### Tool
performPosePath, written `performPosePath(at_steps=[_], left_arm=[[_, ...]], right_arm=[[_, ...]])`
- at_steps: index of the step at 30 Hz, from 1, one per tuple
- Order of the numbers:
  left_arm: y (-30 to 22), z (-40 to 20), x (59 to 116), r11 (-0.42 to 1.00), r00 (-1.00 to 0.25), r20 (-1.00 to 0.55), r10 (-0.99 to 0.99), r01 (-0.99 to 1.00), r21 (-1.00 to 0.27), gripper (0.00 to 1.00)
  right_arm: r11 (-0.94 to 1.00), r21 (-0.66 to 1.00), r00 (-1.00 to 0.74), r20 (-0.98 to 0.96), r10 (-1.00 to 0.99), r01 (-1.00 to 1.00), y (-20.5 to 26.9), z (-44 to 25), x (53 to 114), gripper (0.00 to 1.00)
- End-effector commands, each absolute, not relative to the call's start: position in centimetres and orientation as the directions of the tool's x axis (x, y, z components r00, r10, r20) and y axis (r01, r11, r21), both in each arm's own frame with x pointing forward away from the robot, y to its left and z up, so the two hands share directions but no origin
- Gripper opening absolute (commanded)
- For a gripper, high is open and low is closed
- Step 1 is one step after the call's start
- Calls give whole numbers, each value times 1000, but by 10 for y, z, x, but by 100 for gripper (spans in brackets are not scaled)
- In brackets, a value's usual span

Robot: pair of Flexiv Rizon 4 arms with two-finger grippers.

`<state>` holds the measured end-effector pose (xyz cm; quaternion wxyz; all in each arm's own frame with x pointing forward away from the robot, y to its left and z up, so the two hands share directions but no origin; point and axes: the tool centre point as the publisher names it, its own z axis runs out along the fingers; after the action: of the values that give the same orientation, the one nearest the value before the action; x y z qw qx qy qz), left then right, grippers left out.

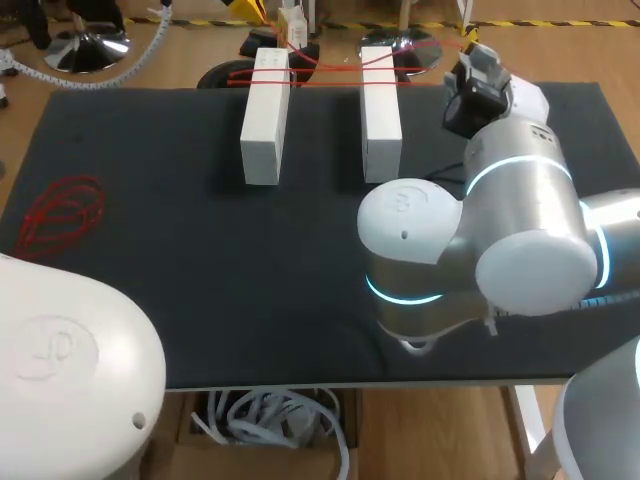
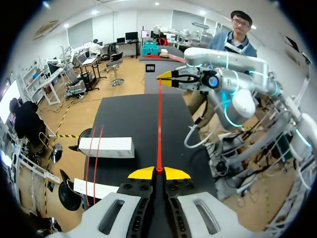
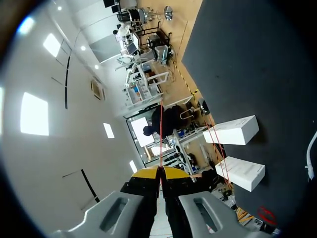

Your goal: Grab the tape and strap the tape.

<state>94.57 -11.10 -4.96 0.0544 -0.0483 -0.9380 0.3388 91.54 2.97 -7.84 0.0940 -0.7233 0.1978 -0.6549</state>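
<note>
Between the yellow tips of the left claw (image 2: 159, 171), which were pressed together, sat one end of a red tape (image 2: 159, 124); the claw was clamped on it. From those tips the tape ran slack and sagging above the black tabletop (image 2: 138, 114) to the right claw (image 2: 164, 78). That claw hung past the tabletop's far end in the left wrist view and pinched the tape's other end. The right wrist view showed the same: the right claw's (image 3: 160, 172) tips were closed on the tape, which left them as a thin red line straight ahead.

Off to one side of the left claw lay two white boxes (image 2: 106, 147) (image 2: 94, 187), parallel and apart, with thin red strands (image 2: 97, 158) laid across both. From the head view the boxes (image 1: 266, 115) (image 1: 380, 110) sat on the far part of the tabletop (image 1: 200, 300). The strands (image 1: 320, 65) crossed their far ends and ran toward the far right corner. The right arm (image 1: 520, 240) came in from the right and covered the near right of the tabletop. A loose tangle of red tape (image 1: 62, 212) lay flat near the left edge, well apart from the boxes.
</note>
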Motion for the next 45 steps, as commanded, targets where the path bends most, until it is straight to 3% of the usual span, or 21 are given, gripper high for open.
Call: performPosePath(at_steps=[1, 18, 24, 27, 30, 33, 45], left_arm=[[-111, -49, 945, 767, -989, 70, 128, 54, -639, 0], [-111, -49, 945, 767, -989, 70, 128, 54, -639, 0], [-111, -49, 945, 767, -989, 70, 128, 54, -639, 0], [-111, -49, 945, 767, -989, 70, 128, 54, -639, 0], [-111, -49, 945, 767, -989, 70, 128, 54, -639, 0], [-111, -49, 945, 767, -989, 70, 128, 54, -639, 0], [-111, -49, 945, 767, -989, 70, 128, 54, -639, 0]], right_arm=[[-905, -393, 72, 910, -408, -162, 27, -75, 916, 0], [-905, -393, 72, 910, -408, -162, 27, -75, 916, 0], [-1000, 4, 68, 998, 3, -24, 23, -66, 917, 0], [-952, 306, 58, 950, 306, 10, 22, -61, 916, 0], [-888, 458, 64, 888, 455, -35, 21, -55, 916, 0], [-918, 378, 53, 926, 375, -120, 26, -44, 914, 0], [-918, 378, 53, 926, 375, -120, 26, -44, 914, 0]])
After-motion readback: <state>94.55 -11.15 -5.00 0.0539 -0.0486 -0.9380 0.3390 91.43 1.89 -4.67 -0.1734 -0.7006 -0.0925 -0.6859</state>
